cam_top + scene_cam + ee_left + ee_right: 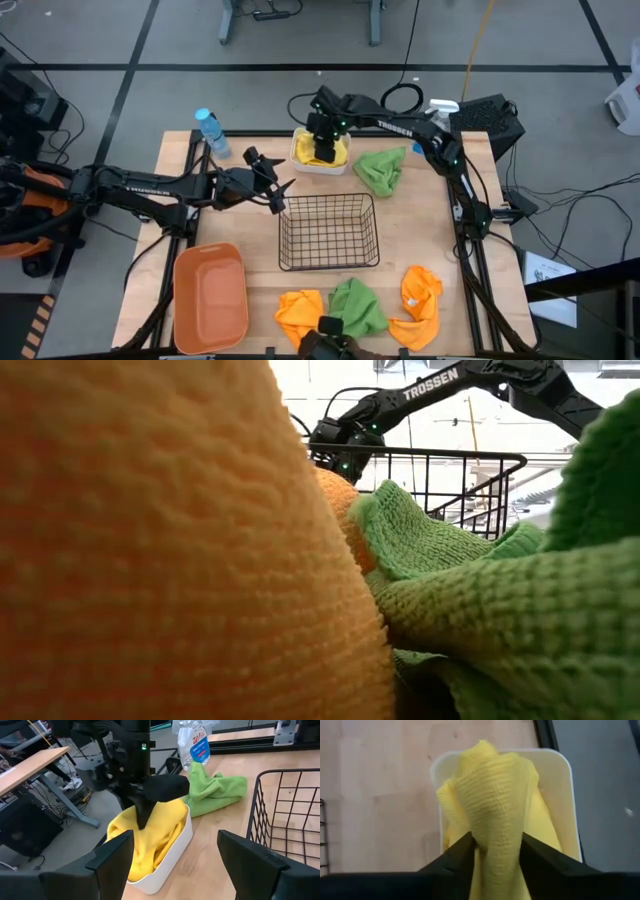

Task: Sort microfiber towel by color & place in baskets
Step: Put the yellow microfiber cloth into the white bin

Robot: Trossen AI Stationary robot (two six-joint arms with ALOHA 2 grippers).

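Observation:
A small white tub [300, 163] at the table's far middle holds yellow towel [150, 840]. My right gripper [325, 150] stands over the tub, shut on a yellow towel [495, 795]. My left gripper [172, 865] is open and empty, left of the tub and by the far left corner of the black wire basket [328, 232]. A green towel [382, 170] lies on the table right of the tub. Two orange towels [300, 310] [418, 298] and a green towel [358, 305] lie at the near edge. The orange-brown tub [210, 295] stands near left. My right gripper pinches a bunched-up fold of the yellow towel [495, 837] between its two fingers [162, 787]. The fingers come from above, pointing down into the white tub. The towel's lower part [160, 835] lies in the tub, against its rim [570, 795].
A blue-capped water bottle [210, 130] stands at the far left. A clear spray bottle [195, 745] stands at the far right behind the green towel. In the low view the near-edge orange towel [150, 540] and green towel [480, 600] fill most of the picture.

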